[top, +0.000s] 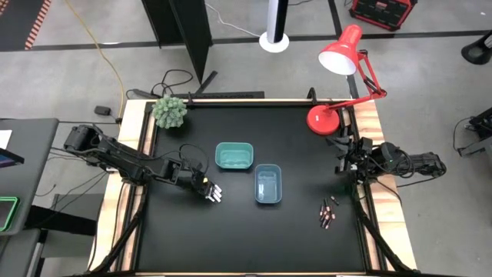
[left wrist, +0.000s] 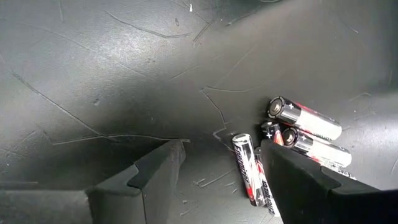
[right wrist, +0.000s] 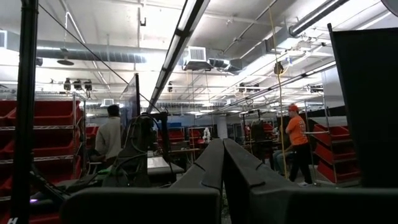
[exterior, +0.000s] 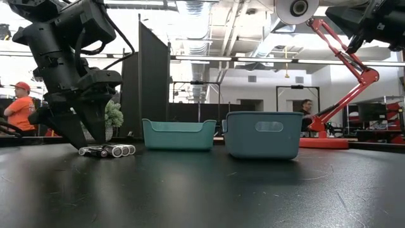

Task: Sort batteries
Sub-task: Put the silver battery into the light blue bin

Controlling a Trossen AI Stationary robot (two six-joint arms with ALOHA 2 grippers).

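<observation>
A small cluster of silver-white batteries (top: 216,195) lies on its side on the black table (top: 231,246), left of the trays. The low view shows the cluster (exterior: 107,151) beside my left gripper's fingers. My left gripper (left wrist: 221,171) points steeply down over it, open. One battery (left wrist: 247,167) lies between the fingers, close to one of them; others (left wrist: 308,119) lie just outside. A few dark batteries with red marks (top: 327,213) lie at the near right. My right gripper (right wrist: 222,163) is shut at the table's right edge, raised and pointing into the room. My left gripper comes at the cluster from above with its fingers spread. One finger (left wrist: 298,186) stands in front of a battery's end and hides it. I cannot tell whether that finger touches a battery.
A teal tray (top: 234,156) and a blue tray (top: 267,185) stand mid-table, to the right of my left gripper. A red desk lamp (top: 330,115) stands at the far right corner and a small green plant (top: 169,111) at the far left. People stand in the room beyond.
</observation>
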